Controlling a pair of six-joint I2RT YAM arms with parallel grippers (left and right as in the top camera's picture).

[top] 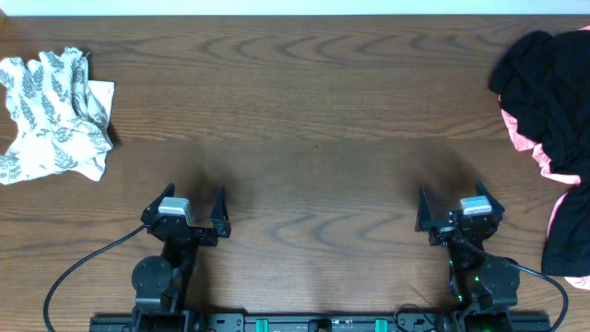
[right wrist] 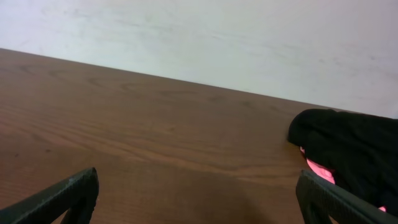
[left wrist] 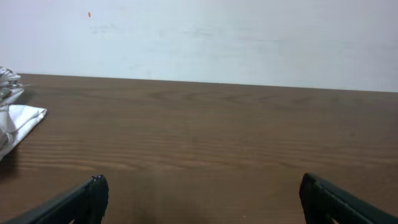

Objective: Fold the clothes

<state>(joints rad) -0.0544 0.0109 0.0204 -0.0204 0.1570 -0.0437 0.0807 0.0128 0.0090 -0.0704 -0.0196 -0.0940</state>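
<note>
At far left — clothes [top: 55, 120], apparently crumpled.

On your table [top: 313, 101], the clothes [top: 51, 115] lie at the far left, well apart from the other heap [top: 553, 111], which lies at the far right and runs along that edge out of view. Your left gripper [top: 194, 195] sits near the front edge, right of the clothes and nearer you. Your right gripper [top: 452, 195] sits level with it, left of the heap; neither touches any cloth.
</note>
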